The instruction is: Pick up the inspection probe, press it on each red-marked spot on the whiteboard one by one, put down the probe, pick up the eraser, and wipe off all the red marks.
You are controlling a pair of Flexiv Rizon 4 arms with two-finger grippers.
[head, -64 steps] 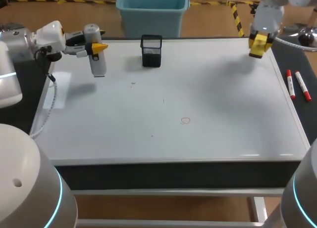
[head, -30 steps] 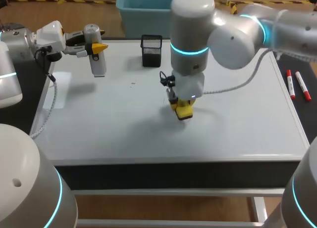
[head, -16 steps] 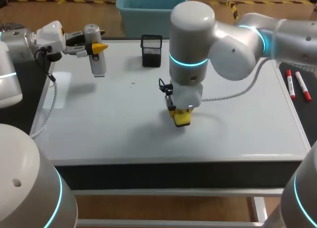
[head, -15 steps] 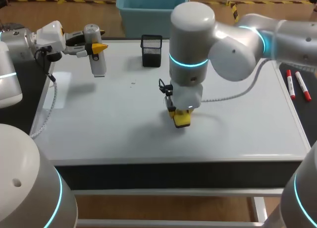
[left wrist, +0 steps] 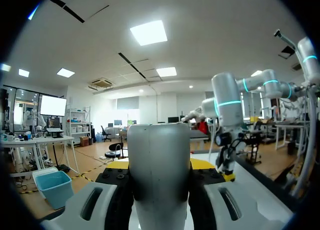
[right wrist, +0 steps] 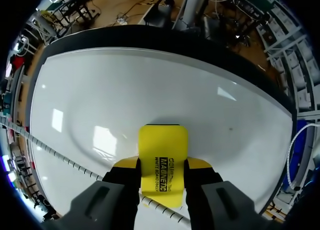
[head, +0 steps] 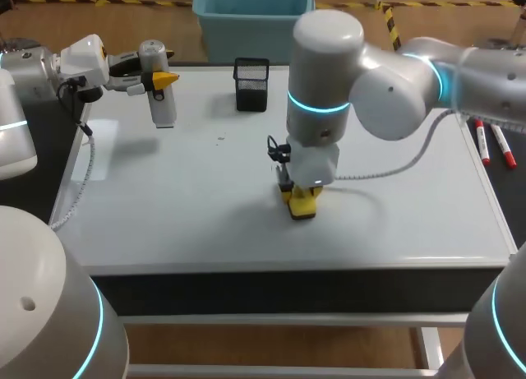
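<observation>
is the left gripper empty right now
No, the left gripper is shut on the grey cylindrical inspection probe, with a finger on each side of it in the left wrist view.

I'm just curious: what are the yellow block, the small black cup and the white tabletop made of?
The yellow rectangular eraser: probably matte plastic or foam; smooth, evenly coloured face. The small black mesh cup: likely wire mesh; its walls show a fine grid. The white glossy whiteboard: a smooth coated panel; it mirrors bright light patches.
</observation>
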